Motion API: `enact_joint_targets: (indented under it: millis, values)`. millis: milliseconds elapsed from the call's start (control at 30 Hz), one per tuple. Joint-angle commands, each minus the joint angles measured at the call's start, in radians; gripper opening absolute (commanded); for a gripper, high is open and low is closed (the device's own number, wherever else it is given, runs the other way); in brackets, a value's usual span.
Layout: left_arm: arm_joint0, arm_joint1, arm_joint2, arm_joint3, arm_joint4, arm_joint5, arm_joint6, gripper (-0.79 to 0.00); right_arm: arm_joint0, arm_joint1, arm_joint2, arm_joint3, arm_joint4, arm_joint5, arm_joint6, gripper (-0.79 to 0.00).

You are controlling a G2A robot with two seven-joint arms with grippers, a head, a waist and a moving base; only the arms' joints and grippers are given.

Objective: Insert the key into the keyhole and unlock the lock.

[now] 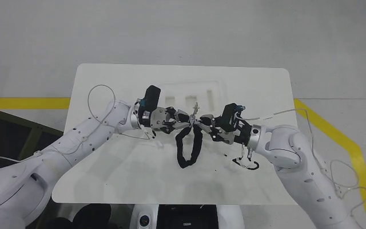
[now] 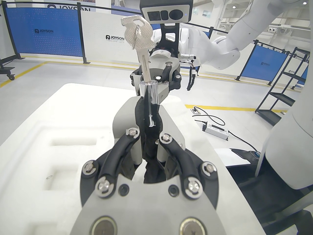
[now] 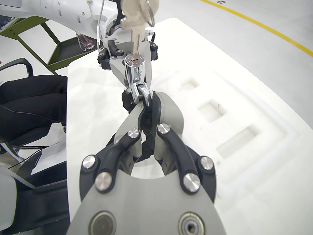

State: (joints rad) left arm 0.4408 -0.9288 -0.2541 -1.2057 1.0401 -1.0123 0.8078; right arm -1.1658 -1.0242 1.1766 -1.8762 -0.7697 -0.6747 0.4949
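Key (image 3: pixel 137 18) — blade tip buried unseen in lock (image 3: pixel 134 68); left gripper (image 2: pixel 149 108) and right gripper (image 3: pixel 149 106) each clamped tight on black cable (image 3: pixel 149 125), contact largely hidden.

Dark lettering with a logo stands on the blue barrier panel (image 2: pixel 44 31). The white panel (image 2: pixel 115 37) beside it carries the same dark print.

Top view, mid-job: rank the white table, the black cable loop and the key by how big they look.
Largest to smallest:
1. white table, by far
2. black cable loop
3. key, a thin sliver; it sits nearer the camera yet looks smallest
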Motion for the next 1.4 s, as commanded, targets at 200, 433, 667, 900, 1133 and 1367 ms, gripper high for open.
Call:
enact_joint_targets:
  millis: [200, 433, 667, 900, 1133, 1367]
  values:
    - [-0.012, -0.002, 0.03, -0.001, -0.017, 0.0, 0.0, -0.73, -0.002, 0.0, -0.002, -0.007, -0.019, 0.007, -0.008, -0.785]
    - [-0.029, -0.003, 0.056, 0.0, -0.031, 0.0, 0.0, -0.529, -0.001, 0.001, -0.004, -0.01, -0.03, 0.012, -0.005, -0.785]
    - [-0.049, -0.003, 0.084, 0.004, -0.043, 0.0, 0.0, -0.471, 0.001, 0.001, -0.006, -0.016, -0.038, 0.016, -0.006, -0.785]
    - [-0.047, -0.014, 0.084, 0.015, -0.039, 0.0, 0.0, -0.523, 0.006, 0.001, -0.011, -0.024, -0.052, 0.014, 0.003, -0.785]
    - [-0.05, -0.019, 0.084, 0.025, -0.053, 0.0, 0.0, -0.785, 0.009, 0.0, -0.017, -0.022, -0.061, 0.023, 0.007, -0.785]
    - [-0.052, -0.018, 0.084, 0.028, -0.052, 0.0, 0.0, -0.785, 0.005, 0.001, -0.011, -0.016, -0.048, 0.032, 0.002, -0.037]
